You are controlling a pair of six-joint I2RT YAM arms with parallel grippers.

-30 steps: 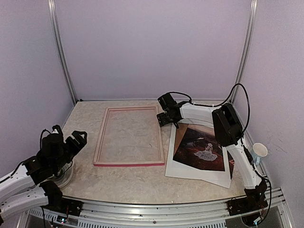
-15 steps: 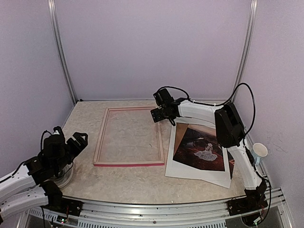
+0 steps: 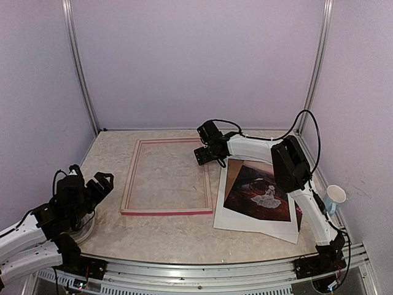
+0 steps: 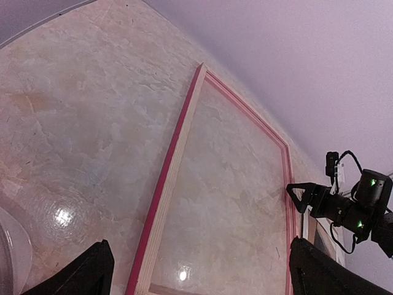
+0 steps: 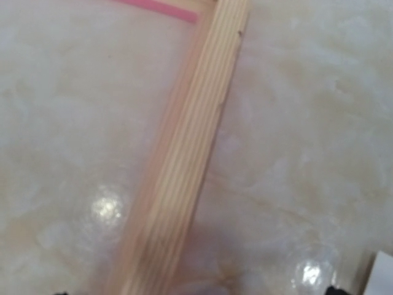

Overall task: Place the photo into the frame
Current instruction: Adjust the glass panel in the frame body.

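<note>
The frame (image 3: pixel 167 177) lies flat in the middle of the table, pink moulding with a paler back edge. To its right the dark reddish photo (image 3: pixel 259 192) with a small white figure rests on a white mat sheet (image 3: pixel 245 220). My right gripper (image 3: pixel 206 153) hovers low and open over the frame's right rail near its far corner; the right wrist view shows that pale wooden rail (image 5: pixel 184 153) running beneath the gripper (image 5: pixel 196 292). My left gripper (image 3: pixel 92 184) hangs open at the table's left, apart from the frame (image 4: pixel 161 196), with nothing between its fingertips (image 4: pixel 83 273).
A brown board (image 3: pixel 232 171) peeks out under the photo's far left edge. A paper cup (image 3: pixel 335 196) stands by the right wall. A clear round dish (image 3: pixel 86 228) sits under the left arm. Enclosure walls and metal posts (image 3: pixel 80 74) ring the table.
My right gripper has slid left from the photo's far corner and settled over the frame's right rail. The left arm has barely shifted.
</note>
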